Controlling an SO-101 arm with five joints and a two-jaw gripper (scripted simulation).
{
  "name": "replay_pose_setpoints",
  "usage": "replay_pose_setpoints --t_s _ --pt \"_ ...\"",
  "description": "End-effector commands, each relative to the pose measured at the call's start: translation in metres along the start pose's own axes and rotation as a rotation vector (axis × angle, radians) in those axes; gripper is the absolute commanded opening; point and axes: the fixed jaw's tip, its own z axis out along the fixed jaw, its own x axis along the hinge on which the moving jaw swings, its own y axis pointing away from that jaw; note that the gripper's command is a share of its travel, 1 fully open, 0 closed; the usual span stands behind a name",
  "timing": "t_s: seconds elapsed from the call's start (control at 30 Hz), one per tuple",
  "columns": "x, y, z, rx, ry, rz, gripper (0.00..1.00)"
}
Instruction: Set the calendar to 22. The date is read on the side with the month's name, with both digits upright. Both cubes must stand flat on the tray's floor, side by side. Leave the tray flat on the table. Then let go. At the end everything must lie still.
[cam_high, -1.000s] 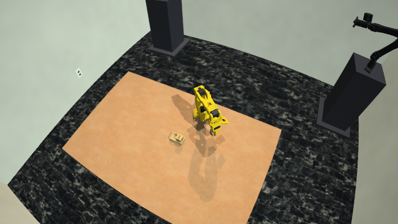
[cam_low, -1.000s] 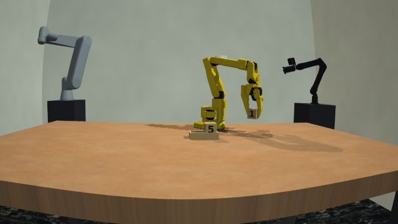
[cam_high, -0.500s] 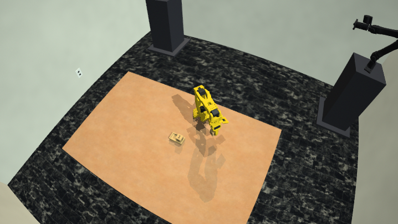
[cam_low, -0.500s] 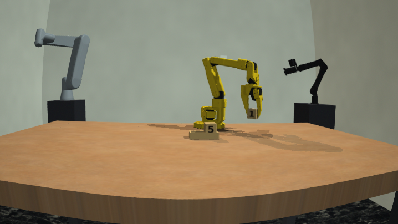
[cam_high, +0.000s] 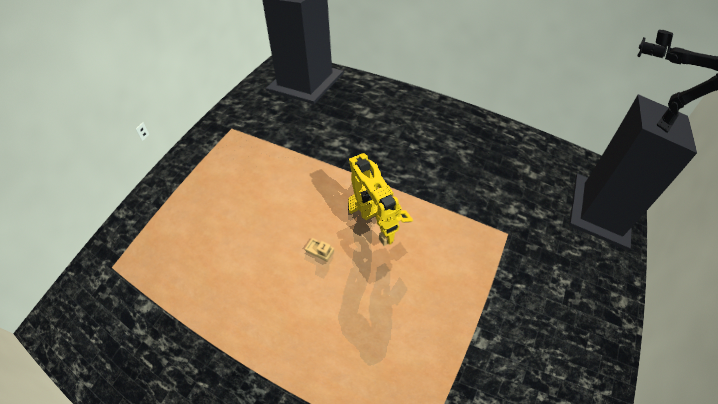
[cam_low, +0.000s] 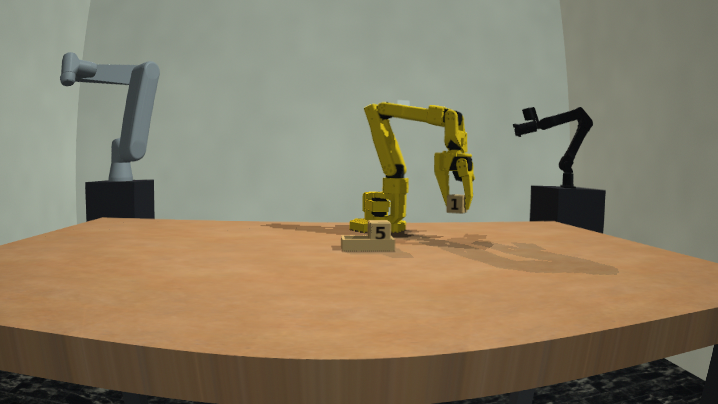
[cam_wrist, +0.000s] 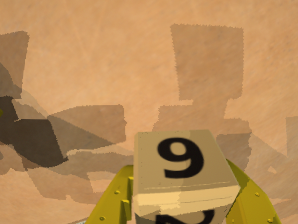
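Observation:
My yellow gripper (cam_low: 455, 205) is shut on a tan number cube (cam_low: 455, 203) and holds it in the air, well above the table, to the right of my arm's base. In the exterior view the held cube shows a 1. In the wrist view the cube (cam_wrist: 182, 185) shows a 9 on top and a 2 on the face below. The tan tray (cam_low: 367, 243) lies flat on the table in front of my base, and its right half holds the other cube (cam_low: 379, 231), which shows a 5. The tray also shows in the top view (cam_high: 318, 249).
A grey arm on a black pedestal (cam_low: 119, 199) stands behind the table at the left. A black camera arm on a pedestal (cam_low: 567, 207) stands at the right.

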Motion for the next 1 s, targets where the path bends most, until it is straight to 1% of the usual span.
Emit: replay_pose_setpoints --t_s 0.0,0.3,0.6,0.97 --pt "-0.001 -0.004 -0.005 0.051 -0.002 0.001 0.0" --pt "-0.001 -0.004 0.0 0.051 -0.002 0.001 0.0" --pt "-0.001 -0.004 0.001 0.051 -0.002 0.001 0.0" --pt "-0.001 -0.005 0.007 0.051 -0.002 0.001 0.0"
